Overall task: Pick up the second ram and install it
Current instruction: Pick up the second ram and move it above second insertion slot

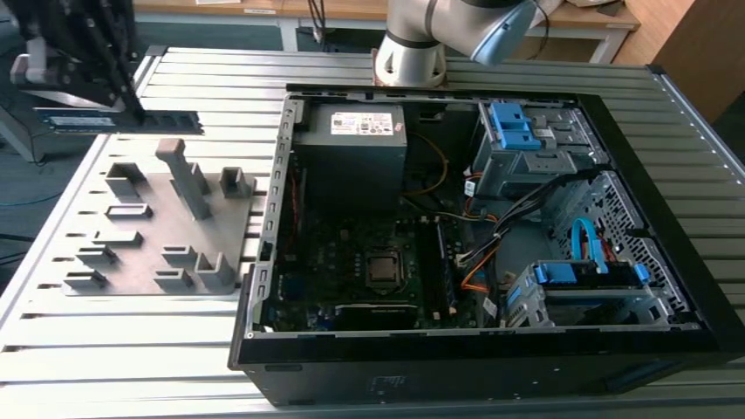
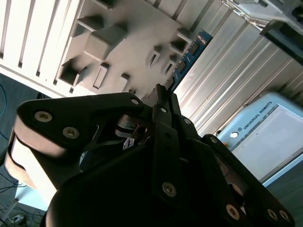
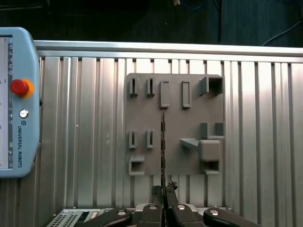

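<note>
The gripper pinches the second ram, its fingers pressed together on the flat faces. The ram hangs above the grey fixture plate, clear of its blocks. Carrying it well calls for a firm, square hold, since so long and thin a board may tilt. It looks dark, perhaps blue-green, with small black chips. The open computer case lies well apart.
</note>
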`<state>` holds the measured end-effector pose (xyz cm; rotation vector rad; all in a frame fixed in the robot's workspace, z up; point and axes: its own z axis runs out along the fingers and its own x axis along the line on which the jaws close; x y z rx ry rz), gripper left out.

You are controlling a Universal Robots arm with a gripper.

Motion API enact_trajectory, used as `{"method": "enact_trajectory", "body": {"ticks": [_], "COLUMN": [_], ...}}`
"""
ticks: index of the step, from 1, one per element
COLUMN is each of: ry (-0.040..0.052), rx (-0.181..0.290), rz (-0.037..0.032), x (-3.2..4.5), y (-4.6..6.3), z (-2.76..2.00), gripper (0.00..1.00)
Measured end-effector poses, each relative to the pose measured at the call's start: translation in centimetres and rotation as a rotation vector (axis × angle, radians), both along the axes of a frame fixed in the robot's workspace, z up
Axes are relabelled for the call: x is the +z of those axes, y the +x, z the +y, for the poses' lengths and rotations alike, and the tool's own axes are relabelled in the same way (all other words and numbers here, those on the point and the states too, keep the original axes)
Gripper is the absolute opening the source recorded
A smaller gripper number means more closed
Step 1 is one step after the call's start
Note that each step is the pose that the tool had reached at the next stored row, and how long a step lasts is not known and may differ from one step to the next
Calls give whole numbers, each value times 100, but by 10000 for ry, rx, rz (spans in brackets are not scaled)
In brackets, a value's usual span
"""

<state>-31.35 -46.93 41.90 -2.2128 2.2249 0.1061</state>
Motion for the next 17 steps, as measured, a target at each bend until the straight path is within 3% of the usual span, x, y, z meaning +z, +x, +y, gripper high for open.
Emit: {"method": "enact_trajectory", "body": {"ticks": [17], "ry": [1], "rx": [1], "rz": [34], "x": [-7], "y": [773], "z": [0], "gripper": [14]}}
